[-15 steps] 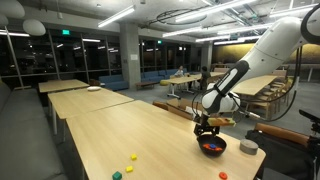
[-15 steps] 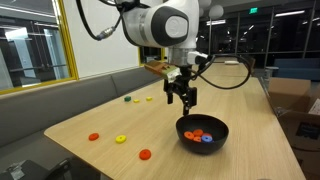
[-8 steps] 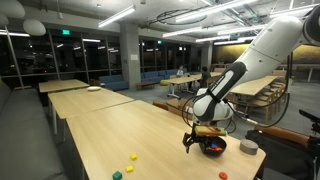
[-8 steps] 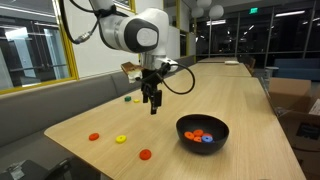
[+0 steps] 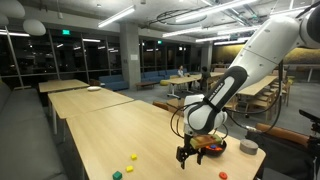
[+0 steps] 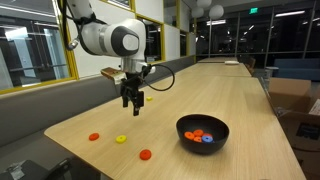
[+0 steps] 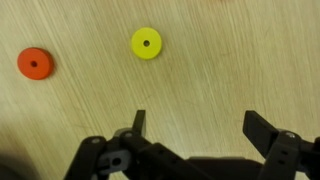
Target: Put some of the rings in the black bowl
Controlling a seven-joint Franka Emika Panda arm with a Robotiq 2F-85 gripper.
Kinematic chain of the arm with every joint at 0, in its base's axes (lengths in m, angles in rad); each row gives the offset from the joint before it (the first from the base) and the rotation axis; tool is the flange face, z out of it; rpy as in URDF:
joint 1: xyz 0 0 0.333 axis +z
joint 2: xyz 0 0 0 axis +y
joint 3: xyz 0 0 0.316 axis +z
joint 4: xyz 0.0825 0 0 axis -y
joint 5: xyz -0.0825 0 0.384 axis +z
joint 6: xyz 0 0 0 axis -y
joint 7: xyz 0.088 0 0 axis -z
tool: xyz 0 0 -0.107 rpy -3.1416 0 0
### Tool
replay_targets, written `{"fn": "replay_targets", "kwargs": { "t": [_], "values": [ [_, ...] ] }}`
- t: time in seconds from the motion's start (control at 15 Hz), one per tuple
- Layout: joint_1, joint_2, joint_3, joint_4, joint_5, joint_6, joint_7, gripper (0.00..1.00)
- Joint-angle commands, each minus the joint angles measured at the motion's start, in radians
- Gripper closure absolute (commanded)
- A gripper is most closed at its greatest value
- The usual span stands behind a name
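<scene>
Your black two-finger gripper (image 6: 131, 104) hangs above the pale wooden table (image 6: 230, 100), left of centre in an exterior view, fingers pointing down. The jaws are spread wide with nothing between them. In the wrist view the gripper (image 7: 200, 125) comes in from the bottom edge. Its fingertips (image 7: 139, 120) stand well apart over bare wood.

The glossy black round bowl (image 6: 184, 127) sits on the table, lower right of centre and well apart from your gripper. Several small plastic rings (image 6: 200, 135) lie inside it: orange, blue, red. In an exterior view the bowl (image 5: 218, 150) is at lower right of the frame, partly hidden behind the gripper (image 5: 190, 153).

Loose on the table at lower left of the frame, below your gripper:
- a small flat orange plastic ring (image 6: 94, 137)
- a small flat yellow plastic ring (image 6: 121, 139), near the orange one
- a small flat red plastic ring (image 6: 145, 154), closer to the bottom edge

The wrist view shows the yellow ring (image 7: 146, 43) at upper centre and the orange ring (image 7: 35, 63) at upper left. Both lie flat and clear of the fingers.

Two more yellow pieces (image 5: 130, 158) and a green piece (image 5: 117, 175) lie near bottom centre, well apart from the bowl. A pale grey cylinder (image 5: 248, 147) stands just right of the bowl.
</scene>
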Motion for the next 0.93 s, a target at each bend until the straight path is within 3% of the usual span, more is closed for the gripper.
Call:
{"fn": "replay_targets", "kwargs": {
  "t": [0.0,0.33,0.6,0.87],
  "values": [
    [0.030,0.050,0.014,0.047,-0.058,-0.023,-0.018,0.00],
    [0.079,0.110,0.022,0.067,-0.170,0.002,-0.054,0.00],
    [0.069,0.128,0.042,0.056,-0.212,0.015,-0.214,0.00],
    [0.093,0.129,0.038,0.031,-0.324,0.046,-0.300,0.00]
  ]
}}
